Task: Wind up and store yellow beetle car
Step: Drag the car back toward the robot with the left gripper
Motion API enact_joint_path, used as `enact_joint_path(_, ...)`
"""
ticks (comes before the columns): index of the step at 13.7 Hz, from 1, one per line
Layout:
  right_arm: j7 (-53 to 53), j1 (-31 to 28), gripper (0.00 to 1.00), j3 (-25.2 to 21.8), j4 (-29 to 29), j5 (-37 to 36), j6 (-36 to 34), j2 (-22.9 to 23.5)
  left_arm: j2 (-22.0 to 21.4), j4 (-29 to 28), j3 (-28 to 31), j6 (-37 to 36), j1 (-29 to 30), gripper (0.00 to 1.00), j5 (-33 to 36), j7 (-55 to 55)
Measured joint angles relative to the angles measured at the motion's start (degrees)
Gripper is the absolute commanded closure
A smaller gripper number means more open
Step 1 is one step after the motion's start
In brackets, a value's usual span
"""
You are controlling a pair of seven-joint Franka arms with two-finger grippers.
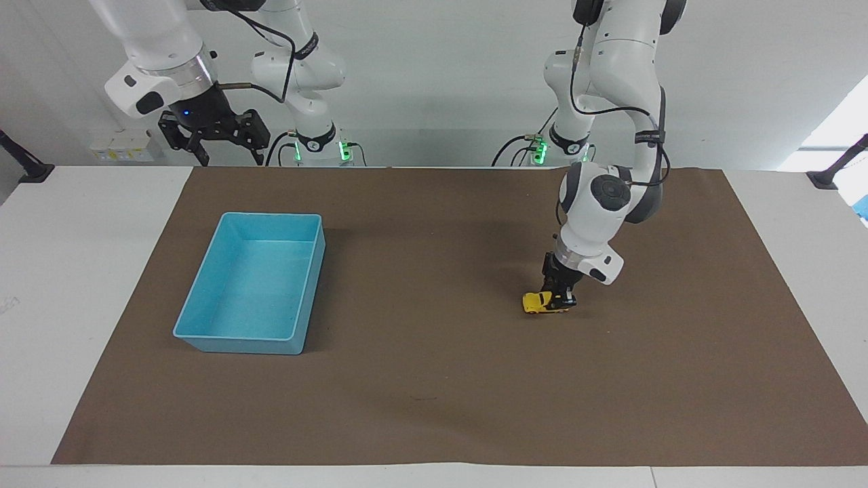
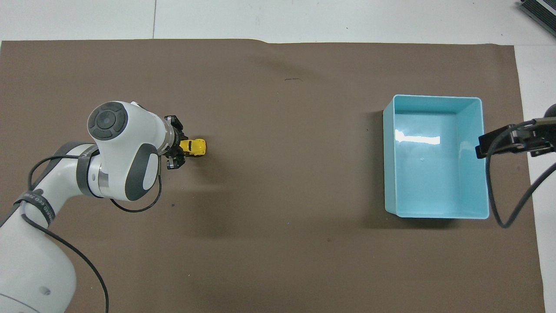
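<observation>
The yellow beetle car (image 1: 542,302) (image 2: 194,147) stands on its wheels on the brown mat, toward the left arm's end of the table. My left gripper (image 1: 560,297) (image 2: 178,148) points straight down and is shut on the car's rear end, its nose sticking out toward the bin. The light blue bin (image 1: 253,282) (image 2: 436,157) stands with nothing in it toward the right arm's end. My right gripper (image 1: 211,133) hangs open high above the bin and waits; only its tip (image 2: 512,141) shows in the overhead view, by the bin's rim.
The brown mat (image 1: 434,379) covers most of the white table. A black cable (image 2: 510,204) loops down from the right arm beside the bin. A black clamp (image 1: 831,173) sits at the table's corner by the left arm's end.
</observation>
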Motion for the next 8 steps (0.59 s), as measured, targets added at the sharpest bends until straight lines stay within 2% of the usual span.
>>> enact_joint_path(3,0.00,0.00,0.00,0.00,0.00,0.00,0.00,0.00,-0.02,-0.02,-0.02,-0.08,0.52,0.61,0.00,0.54)
enact_joint_path(6,0.00,0.00,0.00,0.00,0.00,0.00,0.00,0.00,0.07,0.00,-0.01,-0.08,0.57,0.42,0.00,0.54)
enact_joint_path(7,0.00,0.00,0.00,0.00,0.00,0.00,0.00,0.00,0.10,0.02,0.02,-0.14,0.64,0.24,0.01,0.54)
enact_joint_path(8,0.00,0.00,0.00,0.00,0.00,0.00,0.00,0.00,0.60,0.11,0.31,-0.15,0.72,0.00,0.04,0.58)
